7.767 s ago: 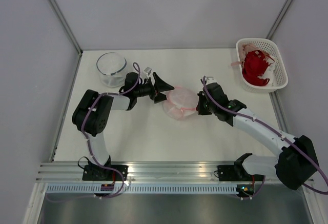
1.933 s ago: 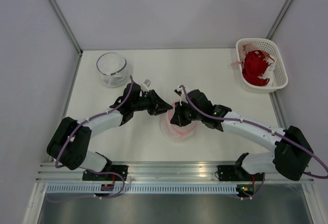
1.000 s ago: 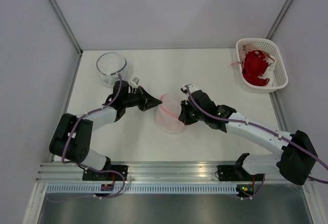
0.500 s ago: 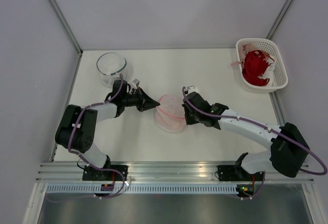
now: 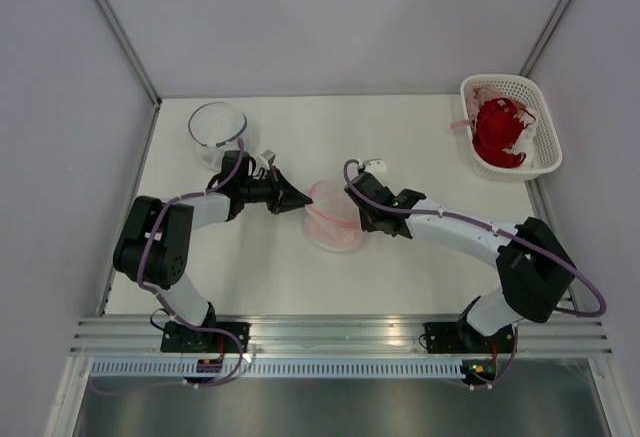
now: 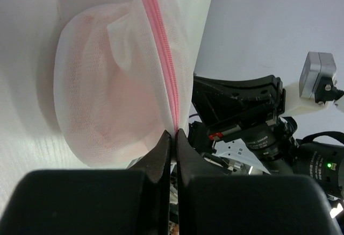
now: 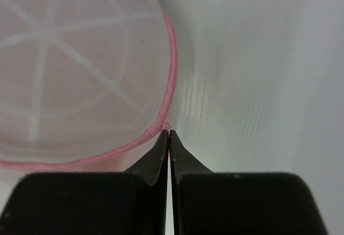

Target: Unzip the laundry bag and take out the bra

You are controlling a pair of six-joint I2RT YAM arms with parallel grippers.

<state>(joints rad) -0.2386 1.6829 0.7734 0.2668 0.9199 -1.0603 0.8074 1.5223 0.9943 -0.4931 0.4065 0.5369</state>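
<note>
Limply rounded white-mesh laundry bag (image 5: 335,222), pink-zippered, pinched by left claw (image 6: 173,134).

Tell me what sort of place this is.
Probably a robotics lab test cell: a white table boxed in by plain grey panels, two robot arms bolted to an aluminium rail, and staged props like the round white mesh laundry bag with pink zipper.

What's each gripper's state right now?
Left gripper: shut on the pink zipper of the round white mesh laundry bag.
Right gripper: shut on that bag's pink rim.
</note>
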